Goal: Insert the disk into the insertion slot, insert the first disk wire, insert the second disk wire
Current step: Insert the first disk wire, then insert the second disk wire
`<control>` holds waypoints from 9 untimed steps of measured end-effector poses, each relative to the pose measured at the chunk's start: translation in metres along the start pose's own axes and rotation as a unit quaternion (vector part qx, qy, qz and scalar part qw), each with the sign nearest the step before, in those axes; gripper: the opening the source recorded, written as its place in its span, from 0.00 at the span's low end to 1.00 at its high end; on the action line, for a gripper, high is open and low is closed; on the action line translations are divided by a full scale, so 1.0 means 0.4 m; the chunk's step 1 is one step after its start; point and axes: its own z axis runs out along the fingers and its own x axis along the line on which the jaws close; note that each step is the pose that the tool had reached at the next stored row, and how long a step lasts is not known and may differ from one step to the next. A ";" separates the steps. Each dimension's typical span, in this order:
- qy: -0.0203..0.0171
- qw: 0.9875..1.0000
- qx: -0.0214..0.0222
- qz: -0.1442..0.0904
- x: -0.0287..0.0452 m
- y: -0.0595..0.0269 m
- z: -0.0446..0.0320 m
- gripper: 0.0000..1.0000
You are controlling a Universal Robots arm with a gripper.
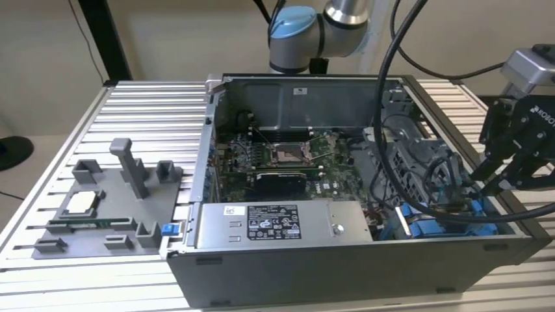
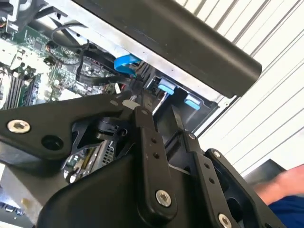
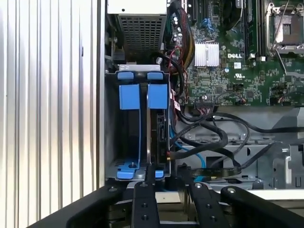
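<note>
The disk (image 3: 160, 130) seems seated edge-on in the insertion slot (image 3: 109, 123); in the exterior view the slot lies near, at seven o'clock from the end effector (image 1: 496, 184), whose grip I cannot tell

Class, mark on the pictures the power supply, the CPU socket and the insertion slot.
power supply (image 1: 271, 223): exterior view, on its white sticker.
CPU socket (image 1: 288, 154): exterior view, on the middle of its metal frame.
insertion slot (image 3: 110, 128): first wrist view, on its grey outer wall.
</note>
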 end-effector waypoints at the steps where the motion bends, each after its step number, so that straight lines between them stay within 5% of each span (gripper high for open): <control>1: -0.002 1.000 0.000 0.000 0.000 0.000 0.000 1.00; 4: -0.013 1.000 0.000 -0.001 0.000 0.000 0.002 1.00; 7: -0.033 0.999 0.000 -0.004 0.000 -0.001 0.004 1.00; 9: -0.039 0.999 0.000 -0.004 0.001 -0.001 0.007 1.00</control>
